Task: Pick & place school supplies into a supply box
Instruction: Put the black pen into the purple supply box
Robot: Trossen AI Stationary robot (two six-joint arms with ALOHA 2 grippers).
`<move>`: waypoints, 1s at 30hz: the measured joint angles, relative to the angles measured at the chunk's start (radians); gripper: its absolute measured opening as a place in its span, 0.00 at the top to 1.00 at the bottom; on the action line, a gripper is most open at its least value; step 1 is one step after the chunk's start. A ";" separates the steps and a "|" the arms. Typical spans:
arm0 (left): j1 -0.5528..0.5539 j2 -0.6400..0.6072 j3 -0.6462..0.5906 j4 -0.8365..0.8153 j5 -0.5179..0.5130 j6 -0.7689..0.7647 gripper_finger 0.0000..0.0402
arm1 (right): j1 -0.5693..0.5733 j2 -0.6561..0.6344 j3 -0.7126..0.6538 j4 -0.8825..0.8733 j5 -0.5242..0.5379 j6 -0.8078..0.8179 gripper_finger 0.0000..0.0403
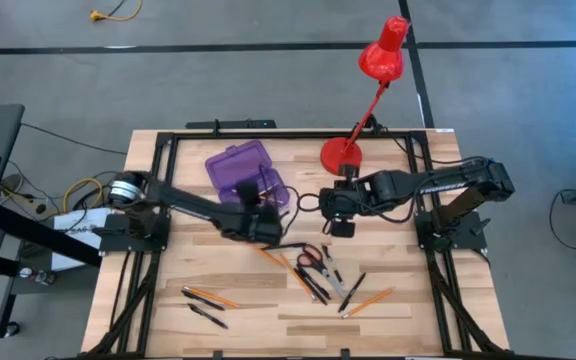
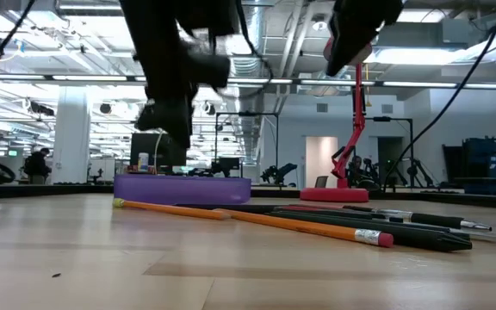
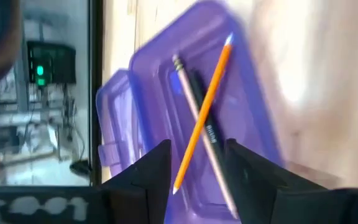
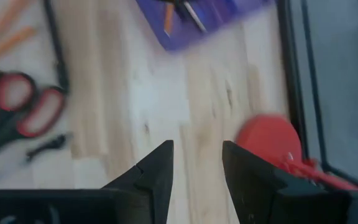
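The purple supply box (image 1: 243, 172) lies open at the table's far middle, its lid (image 3: 114, 124) folded out flat. Inside lie an orange pencil (image 3: 205, 102), a pale pencil and a black pen (image 3: 199, 99). My left gripper (image 3: 194, 155) hangs open just over the box's near end (image 1: 260, 212), its fingers on either side of the orange pencil's lower end without touching it. My right gripper (image 4: 197, 158) (image 1: 340, 215) stands open in the air between the box and the lamp base. Red-handled scissors (image 1: 310, 257), pencils (image 1: 368, 300) and pens (image 1: 313, 285) lie loose on the near half.
A red desk lamp stands on its round base (image 1: 340, 155) at the far right of the box, close behind my right gripper. Black frame rails (image 1: 158, 180) run along the table's left, right and far edges. More pencils and pens (image 1: 208, 300) lie near the left front.
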 joint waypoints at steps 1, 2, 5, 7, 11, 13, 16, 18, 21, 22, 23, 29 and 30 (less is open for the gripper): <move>-0.023 -0.020 0.000 -0.003 0.000 -0.001 0.67 | 0.005 0.000 0.000 0.028 -0.016 -0.026 0.67; -0.047 -0.039 0.001 -0.003 -0.001 -0.006 0.67 | 0.010 0.000 0.000 0.061 -0.036 -0.053 0.67; -0.125 -0.087 0.002 -0.005 0.003 -0.029 0.68 | 0.022 0.006 0.001 0.161 -0.116 -0.110 0.67; -0.181 -0.116 0.002 -0.004 0.012 -0.040 0.68 | 0.027 0.026 0.003 0.216 -0.168 -0.131 0.67; -0.298 -0.146 0.002 -0.013 -0.001 -0.087 0.68 | 0.027 0.117 0.002 0.275 -0.240 -0.161 0.67; -0.356 -0.154 0.002 -0.030 -0.026 -0.139 0.68 | 0.027 0.182 0.001 0.305 -0.262 -0.192 0.67; -0.436 -0.161 0.001 -0.103 -0.075 -0.261 0.68 | 0.026 0.275 0.000 0.336 -0.269 -0.236 0.67; -0.488 -0.160 0.001 -0.165 -0.104 -0.367 0.68 | 0.020 0.321 0.000 0.365 -0.271 -0.243 0.67; -0.571 -0.160 -0.004 -0.254 -0.130 -0.537 0.68 | 0.004 0.373 0.000 0.413 -0.320 -0.242 0.67; -0.598 -0.160 -0.010 -0.273 -0.138 -0.590 0.68 | -0.003 0.386 0.000 0.430 -0.353 -0.242 0.67; -0.627 -0.160 -0.014 -0.294 -0.148 -0.640 0.68 | -0.007 0.397 0.000 0.440 -0.382 -0.242 0.67; -0.769 -0.160 -0.016 -0.396 -0.252 -0.899 0.68 | -0.021 0.449 0.000 0.557 -0.444 -0.235 0.67; -0.786 -0.160 -0.016 -0.413 -0.264 -0.938 0.68 | -0.021 0.456 0.000 0.572 -0.456 -0.234 0.67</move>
